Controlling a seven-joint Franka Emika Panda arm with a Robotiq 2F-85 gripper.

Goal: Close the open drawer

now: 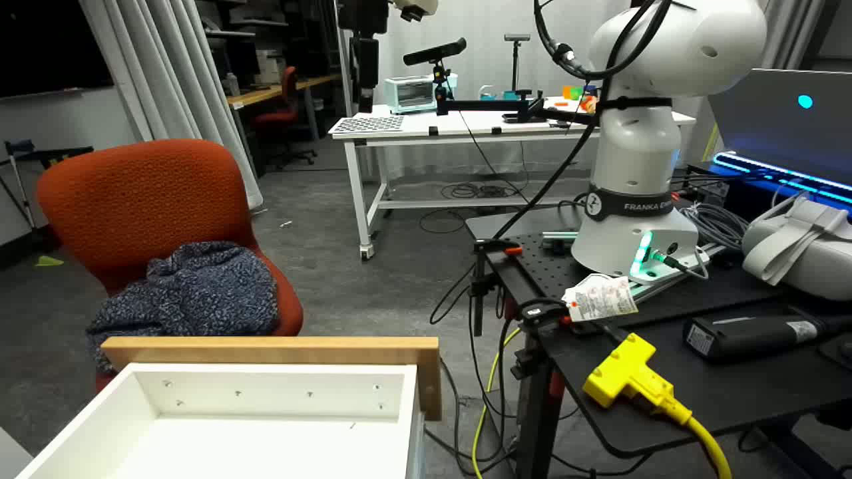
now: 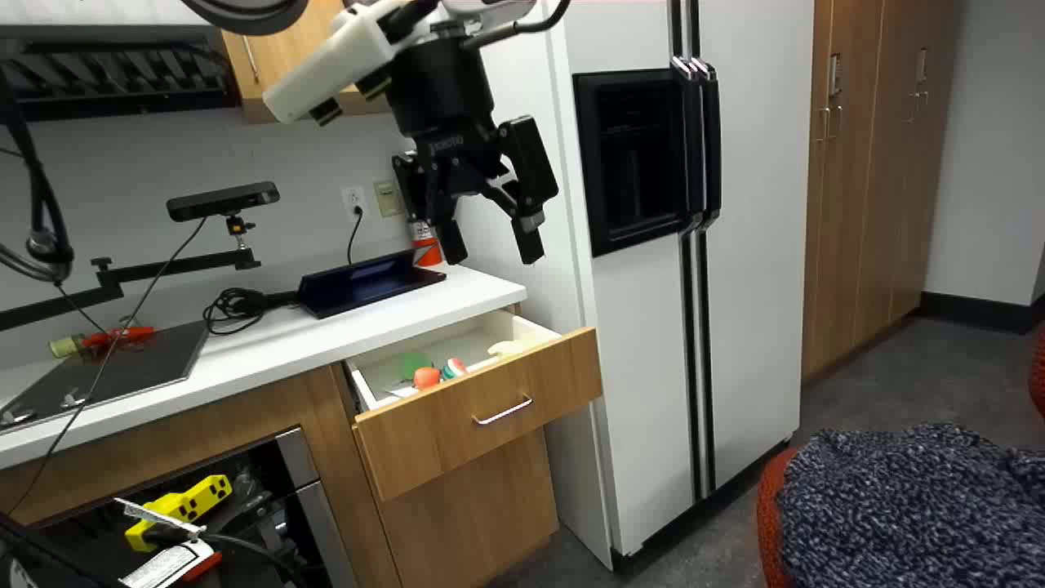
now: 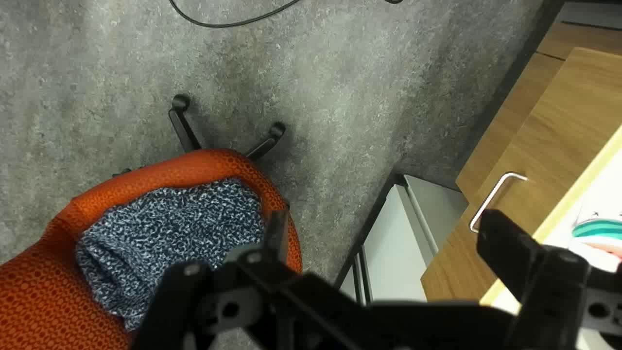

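Pulled well out beneath the white counter, just beside a closed white fridge: the drawer, in both exterior views and at the right of the wrist view. Inside it, at least 4 things: a green piece, an orange-red rounded piece close by, a red, white and teal piece just beside that, and, farther toward the fridge, a cream-coloured piece. Too small to name exactly. In the wrist view, a teal-striped item within the drawer, near the front rim and cut off at the right. On the wooden front, 1 silver handle. In an exterior view, white inner walls and floor below the light tan rim, with 6 small marks on the inner face of the front. Higher than the counter and apart from the drawer: the fingers, spread wide, with a clear gap between the tips. Past the drawer's front, an orange chair with a dark speckled garment heaped on the seat. Beyond the fridge, tall wooden cabinets with closed doors.
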